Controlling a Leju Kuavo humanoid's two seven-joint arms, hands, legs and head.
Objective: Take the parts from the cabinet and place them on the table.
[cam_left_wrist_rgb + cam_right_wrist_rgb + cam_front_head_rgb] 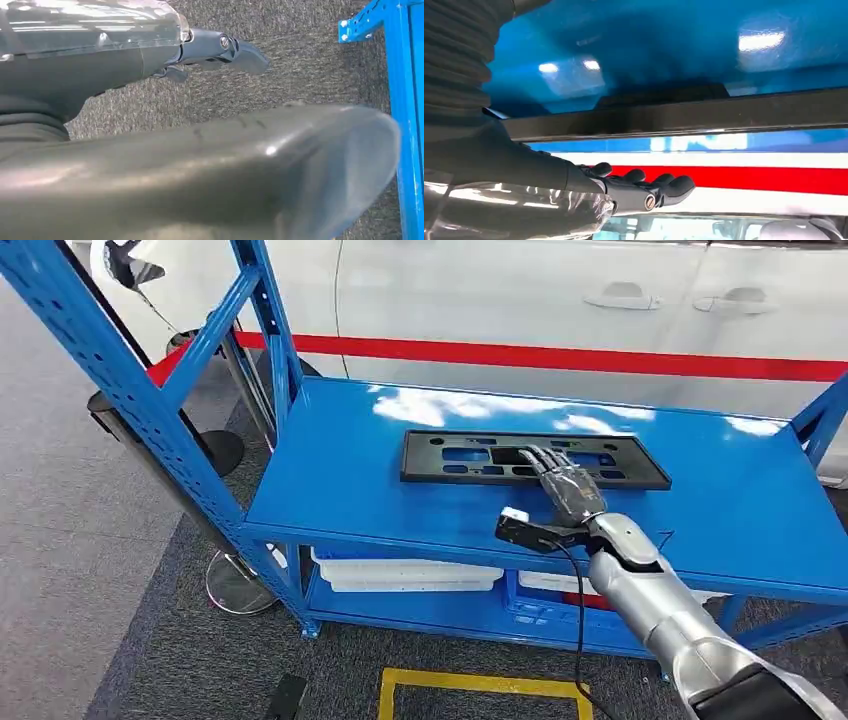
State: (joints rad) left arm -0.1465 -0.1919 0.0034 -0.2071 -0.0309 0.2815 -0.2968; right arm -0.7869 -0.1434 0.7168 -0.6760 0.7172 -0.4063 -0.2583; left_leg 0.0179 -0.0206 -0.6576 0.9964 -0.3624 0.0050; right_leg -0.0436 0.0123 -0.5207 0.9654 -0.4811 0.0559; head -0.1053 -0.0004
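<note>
Head view: a flat black rectangular part (pixel 535 459) with cut-out slots lies on the glossy top shelf of a blue metal cabinet (pixel 340 470), and the right hand (pixel 565 485), at the end of a silver arm (pixel 660 605) entering from the lower right, hovers with fingers extended above the part's near middle. White trays (pixel 405 573) sit on the lower shelf. A white car (pixel 560 300) with a red barrier belt in front of it stands behind the cabinet, and yellow floor marking (pixel 480 685) lies on grey carpet in front.
</note>
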